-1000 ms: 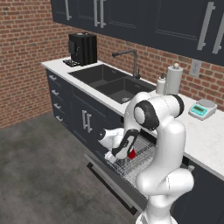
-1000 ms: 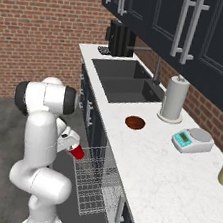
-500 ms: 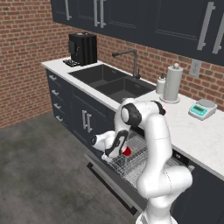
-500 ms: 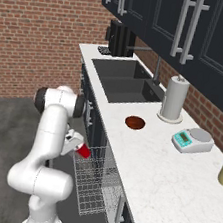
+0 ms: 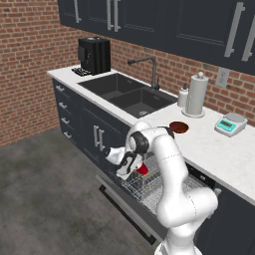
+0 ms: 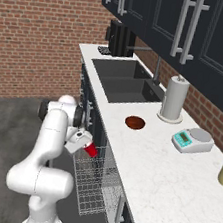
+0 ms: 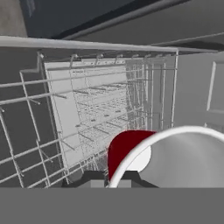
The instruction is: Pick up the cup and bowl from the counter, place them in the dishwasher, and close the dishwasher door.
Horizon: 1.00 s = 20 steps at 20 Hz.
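Gripper (image 5: 135, 169) first: its fingers are pinched tight on the cup (image 5: 142, 169), gripping the rim, with the red body and white inside crowding the bottom of the hand view (image 7: 144, 162). A second ago the arm stood taller over the dishwasher (image 5: 164, 191) with the cup hanging about as high; since then the elbow has dropped lower and the hand has moved slightly further in over the rack. Seen from the right, the cup (image 6: 91, 149) now hangs just above the rack's far edge, tilted with its mouth turned sideways.

My reading is that the carry is done and the placing has begun; what is left is to ease the cup onto the wires and open the fingers. With the cup tilted like this, it may roll among the tines once let go.

On the counter (image 6: 142, 158), the bowl (image 6: 135, 122) sits where it was, between the sink (image 5: 124, 92) and the paper towel roll (image 6: 174, 98), well apart from the arm. It goes next, and only after that the dishwasher door (image 5: 127, 211), which lies dropped open under the rack.
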### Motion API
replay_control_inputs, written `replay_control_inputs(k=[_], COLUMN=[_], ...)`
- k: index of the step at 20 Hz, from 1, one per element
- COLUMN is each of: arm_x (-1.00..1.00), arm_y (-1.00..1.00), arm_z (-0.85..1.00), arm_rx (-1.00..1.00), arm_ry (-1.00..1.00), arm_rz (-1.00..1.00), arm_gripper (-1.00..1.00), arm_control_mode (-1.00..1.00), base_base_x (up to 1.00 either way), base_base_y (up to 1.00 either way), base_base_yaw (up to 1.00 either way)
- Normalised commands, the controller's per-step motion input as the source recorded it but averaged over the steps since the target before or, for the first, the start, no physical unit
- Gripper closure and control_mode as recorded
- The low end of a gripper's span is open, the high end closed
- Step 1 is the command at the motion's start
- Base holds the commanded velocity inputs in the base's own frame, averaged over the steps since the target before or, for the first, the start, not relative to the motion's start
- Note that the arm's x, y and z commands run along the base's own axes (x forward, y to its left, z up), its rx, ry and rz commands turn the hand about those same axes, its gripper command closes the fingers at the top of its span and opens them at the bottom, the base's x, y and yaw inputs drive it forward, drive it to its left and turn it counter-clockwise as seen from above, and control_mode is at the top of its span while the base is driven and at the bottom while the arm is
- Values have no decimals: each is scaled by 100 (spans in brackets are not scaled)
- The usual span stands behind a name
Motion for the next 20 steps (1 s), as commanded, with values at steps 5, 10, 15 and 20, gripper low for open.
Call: replay_control_inputs(k=[5, 10, 15, 20], arm_x=[49, 17, 20, 8], arm_y=[-32, -25, -27, -8], arm_z=[-48, -61, -59, -40], arm_rx=[7, 5, 4, 0], arm_ry=[24, 19, 13, 5], arm_rz=[0, 0, 0, 0], arm_gripper=[100, 100, 100, -100], arm_control_mode=[-100, -100, -100, -100], base_base_x=[0, 0, 0, 0], base_base_y=[0, 0, 0, 0], base_base_yaw=[0, 0, 0, 0])
